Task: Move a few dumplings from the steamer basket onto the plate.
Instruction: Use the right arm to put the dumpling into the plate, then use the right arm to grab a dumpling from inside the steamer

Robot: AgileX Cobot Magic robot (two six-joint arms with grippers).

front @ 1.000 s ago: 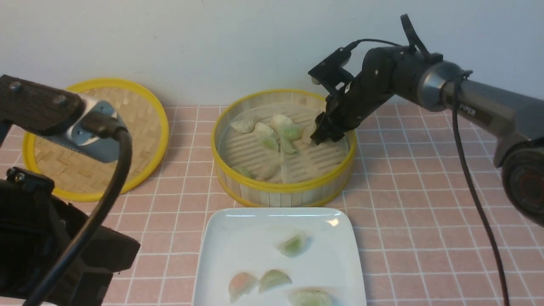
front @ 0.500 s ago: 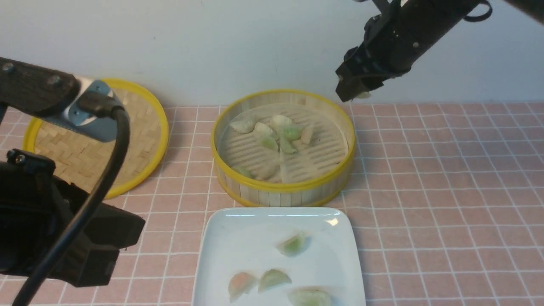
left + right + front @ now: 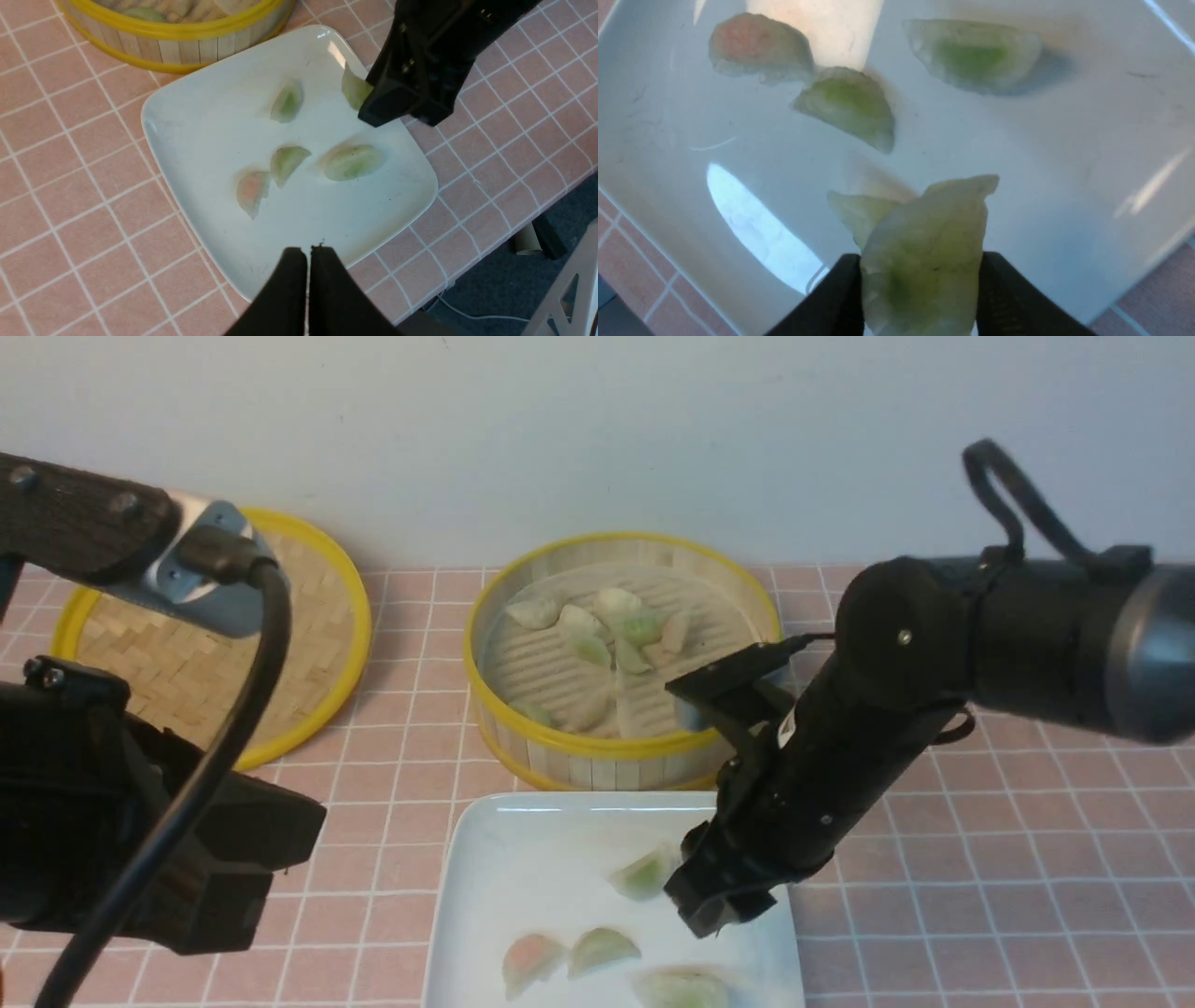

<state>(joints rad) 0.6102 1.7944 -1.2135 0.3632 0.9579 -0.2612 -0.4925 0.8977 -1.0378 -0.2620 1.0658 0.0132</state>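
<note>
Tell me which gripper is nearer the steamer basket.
Right. The right gripper is over the plate's right side, near the steamer basket; the left gripper is raised off to the left of the plate, farther from it.

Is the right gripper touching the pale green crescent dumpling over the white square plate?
Touching: right wrist view shows both right gripper fingers against the green dumpling.

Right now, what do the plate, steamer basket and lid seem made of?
Plate: probably glazed ceramic, possibly melamine; glossy white with sharp highlights. Steamer basket: bamboo by the look, matt pale upright slats, with smooth yellow rims, perhaps plastic. Lid: woven bamboo strips, herringbone pattern, yellow rim.
</note>
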